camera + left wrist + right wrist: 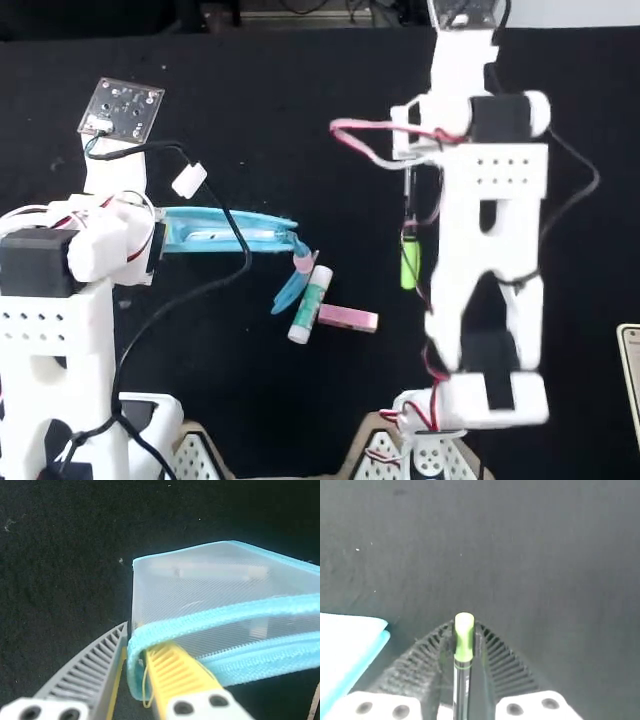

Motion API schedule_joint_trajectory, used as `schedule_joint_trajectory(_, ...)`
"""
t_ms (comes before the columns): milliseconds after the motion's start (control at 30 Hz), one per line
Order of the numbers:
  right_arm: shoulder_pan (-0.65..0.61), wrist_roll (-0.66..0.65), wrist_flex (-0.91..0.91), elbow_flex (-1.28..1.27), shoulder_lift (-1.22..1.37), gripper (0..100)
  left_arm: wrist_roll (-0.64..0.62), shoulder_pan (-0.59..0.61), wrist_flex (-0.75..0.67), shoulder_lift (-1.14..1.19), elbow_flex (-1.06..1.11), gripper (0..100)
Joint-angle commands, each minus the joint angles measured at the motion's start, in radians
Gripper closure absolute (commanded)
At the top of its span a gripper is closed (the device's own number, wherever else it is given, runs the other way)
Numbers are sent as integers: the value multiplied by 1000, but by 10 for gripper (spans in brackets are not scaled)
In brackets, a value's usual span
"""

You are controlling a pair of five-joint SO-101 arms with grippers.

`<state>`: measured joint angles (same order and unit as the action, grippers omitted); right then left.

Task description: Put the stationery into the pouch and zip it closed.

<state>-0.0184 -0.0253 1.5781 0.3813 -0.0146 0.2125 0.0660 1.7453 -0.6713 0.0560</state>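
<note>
Now, the left gripper (131, 632) is pinched on the turquoise zip edge of the translucent mesh pouch (200, 590), the corner caught between its yellow finger (170, 670) and the grey one; the pouch stretches out from that pinch toward the middle of the black table (250, 100), with something pale and stick-shaped lying inside it; whether its far end rests on the table I cannot tell. Over on the other side the right gripper (464, 647) is clamped on a slim pen with a lime-green cap (464, 627), well apart from the pouch. A white glue stick with a green band (310, 303) and a flat pink eraser (347, 318) lie just beside the pouch's far end, seemingly touching each other.

Where could it go wrong? One corner is all the support that pouch has, so the mouth looks narrow and floppy; a pen arriving a shade off line would likely catch the zip tape and skid along the outside. Push too hard and the fabric could drag out of the left pinch. The pen is thin and held at one spot, so contact may swing it in the grip. A low approach risks knocking the glue stick and eraser further off.
</note>
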Motion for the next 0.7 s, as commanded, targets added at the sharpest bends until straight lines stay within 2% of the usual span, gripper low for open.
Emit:
schedule_joint_trajectory(0,25,-97,-196,-213,-88,987,-8,-4,-11,-14,-2,970)
schedule_joint_trajectory(167,63,-250,-526,-568,-71,987,-8,-4,-11,-14,-2,970)
schedule_joint_trajectory(267,64,-298,-632,-700,-19,986,-8,-4,-11,-14,-2,970)
schedule_joint_trajectory(467,61,-296,-591,-684,163,901,-8,-4,-11,-14,-7,970)
schedule_joint_trajectory(667,66,-296,-422,-472,414,910,-8,-4,-11,-14,-4,970)
